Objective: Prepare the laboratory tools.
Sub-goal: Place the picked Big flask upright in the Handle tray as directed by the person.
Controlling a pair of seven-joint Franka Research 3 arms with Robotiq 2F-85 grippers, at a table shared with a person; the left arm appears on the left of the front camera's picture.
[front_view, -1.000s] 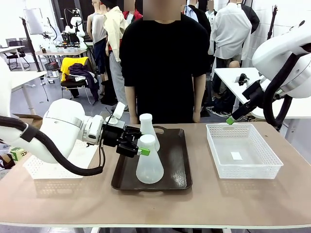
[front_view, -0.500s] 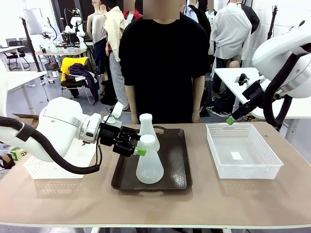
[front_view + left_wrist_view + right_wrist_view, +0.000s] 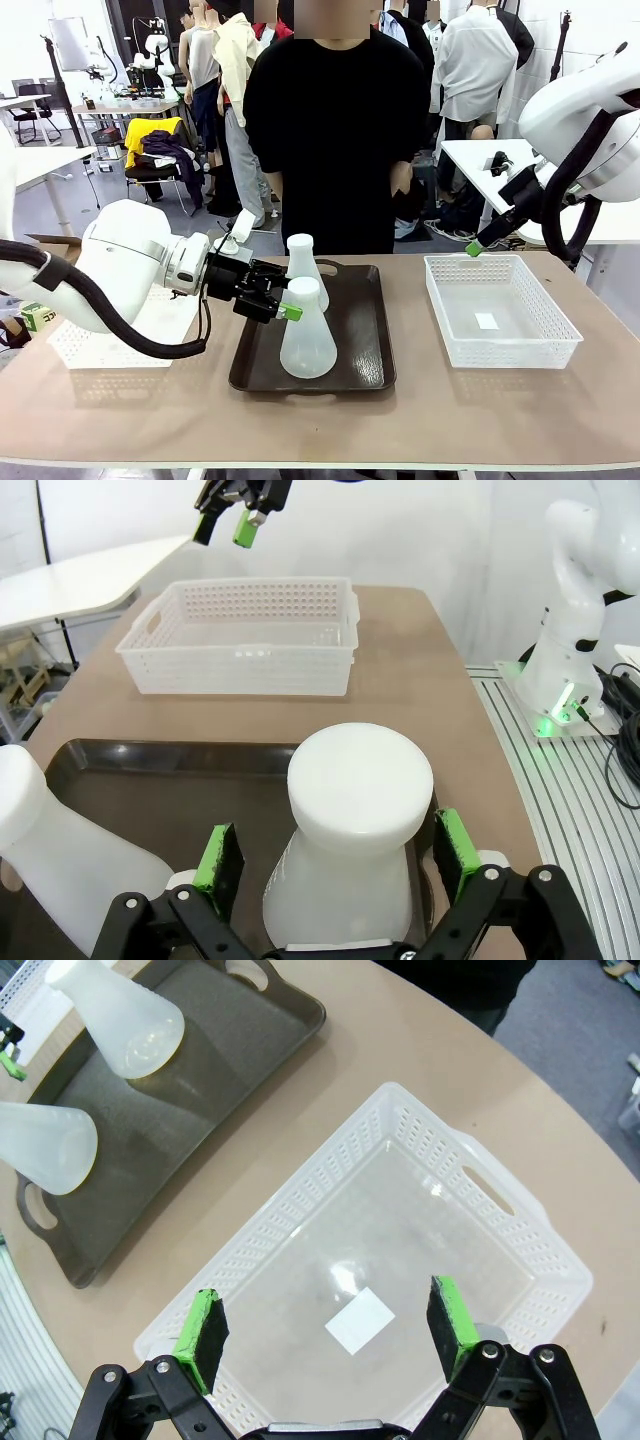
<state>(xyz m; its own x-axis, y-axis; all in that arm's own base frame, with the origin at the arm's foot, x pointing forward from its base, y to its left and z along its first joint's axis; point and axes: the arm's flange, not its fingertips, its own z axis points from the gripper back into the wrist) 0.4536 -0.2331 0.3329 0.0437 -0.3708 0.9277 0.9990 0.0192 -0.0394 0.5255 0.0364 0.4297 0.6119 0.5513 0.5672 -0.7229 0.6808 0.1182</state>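
On the brown tray (image 3: 360, 350) at mid-table, two flasks are standing upright, long axes vertical, wide bases down and narrow necks pointing straight up. The near flask (image 3: 307, 335) is sitting toward the tray's front, and the far flask (image 3: 304, 268) is standing just behind it, closer to the person (image 3: 335, 120) waiting at the table's far edge. The left gripper (image 3: 283, 300) is reaching in sideways from the left at neck height, its fingers spread wide on either side of the near flask's neck; in the left wrist view the green pads (image 3: 218, 857) are flanking that neck with a gap on each side, not pressing it. The far flask is lying off to that view's lower left. The right gripper (image 3: 478, 243) is hovering above the far edge of the white basket (image 3: 545, 345) on the right, fingers likewise spread and holding nothing, with the basket's floor and a small white label showing between them in the right wrist view. Another white basket (image 3: 75, 350) is sitting left of the tray, partly behind the left arm.
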